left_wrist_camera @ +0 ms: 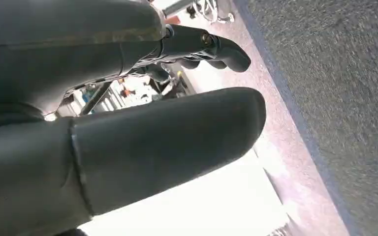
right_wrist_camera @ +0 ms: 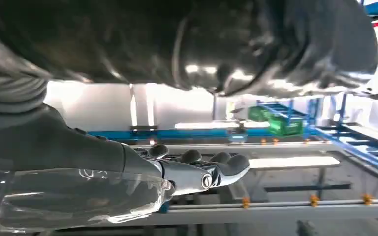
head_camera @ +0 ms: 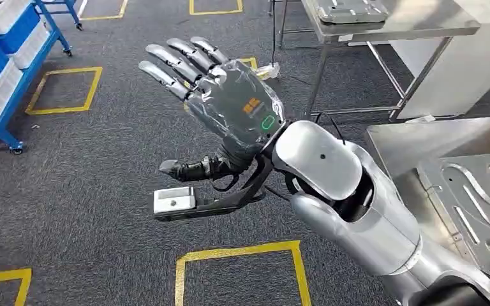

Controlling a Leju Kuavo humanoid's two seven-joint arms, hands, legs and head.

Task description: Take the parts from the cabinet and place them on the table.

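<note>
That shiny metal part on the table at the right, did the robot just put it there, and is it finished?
A pressed metal part lies on the table at the right, so one delivery looks done, though who set it there I cannot tell. Nothing is in hand: the right hand is raised over the floor, fingers spread. The left hand shows no part either. Any remaining parts are out of view.

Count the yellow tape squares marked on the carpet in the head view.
5. Left of the robot hand. Bottom centre. Bottom left corner, cut off. Top edge: and. Another may be hidden behind the hand.
</note>
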